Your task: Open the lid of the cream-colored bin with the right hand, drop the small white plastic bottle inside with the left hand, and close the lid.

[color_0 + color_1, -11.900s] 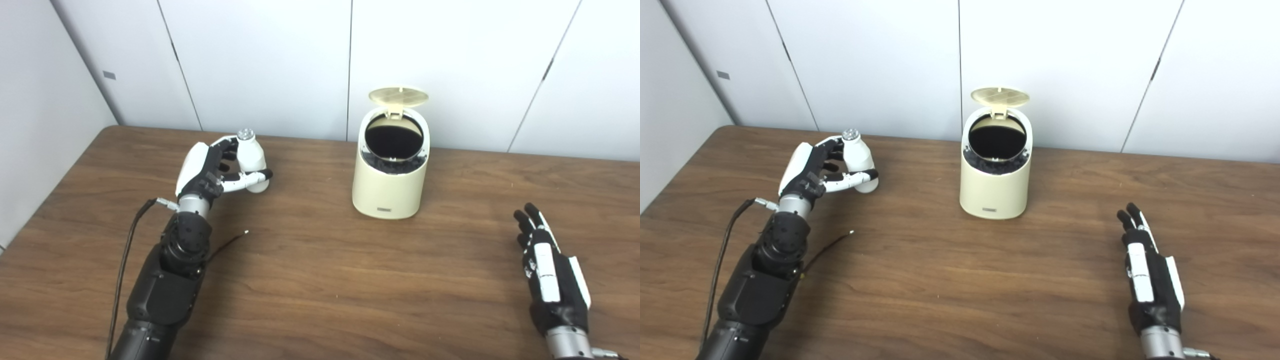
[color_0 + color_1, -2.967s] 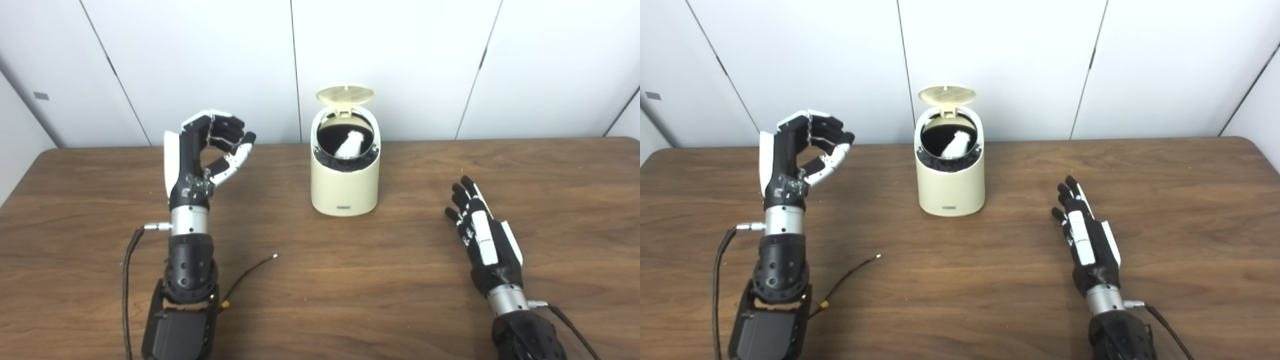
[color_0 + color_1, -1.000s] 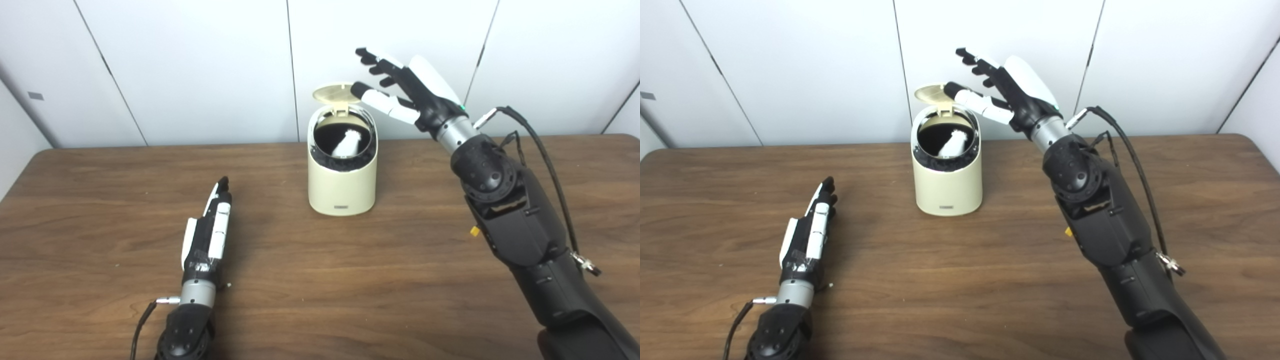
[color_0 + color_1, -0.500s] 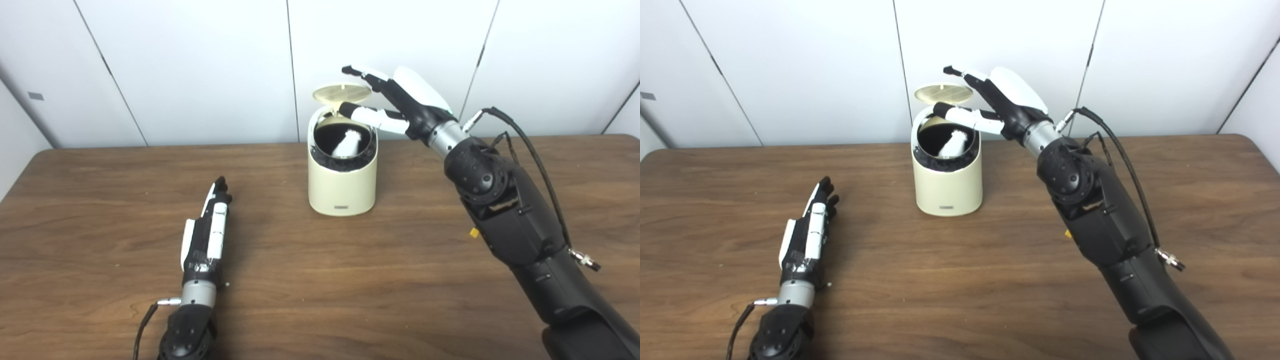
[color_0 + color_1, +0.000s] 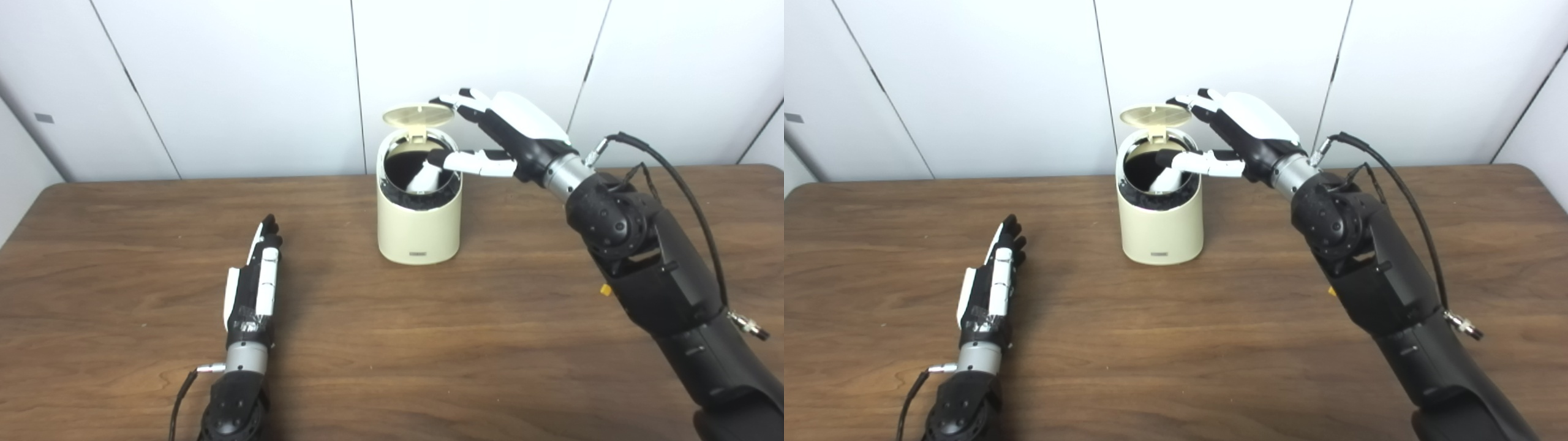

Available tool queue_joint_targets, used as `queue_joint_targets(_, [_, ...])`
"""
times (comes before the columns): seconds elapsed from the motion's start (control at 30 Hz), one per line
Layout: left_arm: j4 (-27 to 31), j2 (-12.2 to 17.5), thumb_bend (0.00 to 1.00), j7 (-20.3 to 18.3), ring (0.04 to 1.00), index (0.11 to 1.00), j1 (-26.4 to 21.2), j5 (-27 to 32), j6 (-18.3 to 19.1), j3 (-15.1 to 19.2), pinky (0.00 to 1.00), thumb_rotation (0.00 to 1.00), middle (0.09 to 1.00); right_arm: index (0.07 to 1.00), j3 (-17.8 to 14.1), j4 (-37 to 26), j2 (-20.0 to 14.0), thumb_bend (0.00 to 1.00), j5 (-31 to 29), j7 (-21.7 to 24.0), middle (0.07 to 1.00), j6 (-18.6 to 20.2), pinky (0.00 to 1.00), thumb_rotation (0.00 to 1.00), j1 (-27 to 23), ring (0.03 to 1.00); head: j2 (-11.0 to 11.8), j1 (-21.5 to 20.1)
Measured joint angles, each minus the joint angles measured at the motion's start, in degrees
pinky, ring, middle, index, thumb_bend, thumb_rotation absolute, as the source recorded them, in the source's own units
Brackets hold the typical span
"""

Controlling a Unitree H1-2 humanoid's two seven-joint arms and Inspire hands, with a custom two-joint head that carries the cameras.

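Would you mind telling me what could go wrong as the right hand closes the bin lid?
1. The bottle leans inside the bin with its top near the rim; if it sticks up enough, the lid may catch on it.
2. The right hand has its thumb across the opening while the fingers sit at the lid's edge, so the closing lid could pinch the thumb.
3. A sideways push might tip the bin.

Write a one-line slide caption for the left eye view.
Right robot hand reaches the raised lid of the cream-colored bin, white bottle inside; left robot hand open above table.
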State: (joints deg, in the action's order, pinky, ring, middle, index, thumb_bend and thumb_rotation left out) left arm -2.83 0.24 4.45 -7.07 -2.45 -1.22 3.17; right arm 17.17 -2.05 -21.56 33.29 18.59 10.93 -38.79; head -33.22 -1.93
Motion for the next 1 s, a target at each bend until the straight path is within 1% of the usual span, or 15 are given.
queue_joint_targets(0.1, [-0.6,0.0,0.62,0.0,0.990,1.000,-0.1,0.0,-0.4,0.0,0.99,1.00,0.990,0.889,0.1,0.0,0.0,0.59,0.5,0.1,0.921,-0.1,0.96,0.93,0.7,1.000,-0.1,0.0])
queue_joint_targets(0.2, [-0.6,0.0,0.62,0.0,0.986,1.000,-0.1,0.0,-1.2,0.0,0.98,1.00,0.987,0.882,0.7,0.0,-0.5,0.57,1.5,0.3,0.916,-0.5,0.95,0.92,0.9,1.000,-0.4,-0.3])
queue_joint_targets(0.3, [-0.8,0.0,0.62,0.0,0.985,1.000,-0.1,0.0,-1.4,0.0,0.98,1.00,0.984,0.865,1.8,0.0,-1.4,0.56,3.2,0.4,0.926,-2.0,0.95,0.92,1.0,1.000,-0.4,-0.3])
queue_joint_targets(0.4, [-0.8,0.0,0.62,0.1,0.992,1.000,-0.1,0.0,-1.4,0.0,1.00,1.00,0.984,0.852,2.6,-0.2,-1.6,0.56,5.1,0.6,0.935,-2.3,0.95,0.93,1.0,1.000,-0.5,-0.2])
queue_joint_targets(0.5, [-0.8,0.0,0.62,0.1,0.992,1.000,-0.1,-0.1,-1.4,-0.1,1.00,1.00,0.985,0.839,3.4,-1.2,-1.7,0.56,6.8,1.0,0.939,-2.7,0.97,0.93,1.2,1.000,-0.6,-0.2])
queue_joint_targets(0.6, [-0.8,0.0,0.62,0.1,0.986,1.000,-0.2,-0.1,-1.2,-0.1,1.00,1.00,0.982,0.829,3.9,-1.6,-1.7,0.57,8.6,0.9,0.946,-4.6,1.00,0.93,1.7,1.000,-0.5,-0.1])
queue_joint_targets(0.63, [-0.8,0.0,0.62,0.1,0.986,1.000,-0.2,-0.1,-1.2,-0.1,0.99,1.00,0.984,0.829,4.0,-1.7,-1.7,0.58,9.1,0.9,0.952,-4.7,1.00,0.93,1.9,1.000,-0.5,-0.1])
queue_joint_targets(0.8, [-0.8,0.0,0.62,0.2,0.998,1.000,-0.2,-0.5,-1.2,-0.2,1.00,1.00,0.983,0.839,4.5,-2.7,-1.7,0.58,12.5,0.9,0.992,-5.8,1.00,0.96,3.0,1.000,-0.4,0.0])
queue_joint_targets(1.0, [-0.8,0.0,0.63,0.2,0.998,1.000,-0.2,-1.3,-1.2,-0.3,1.00,1.00,0.977,0.854,5.0,-3.7,-1.7,0.60,16.1,1.0,1.000,-7.1,1.00,0.98,4.2,1.000,-0.4,0.3])
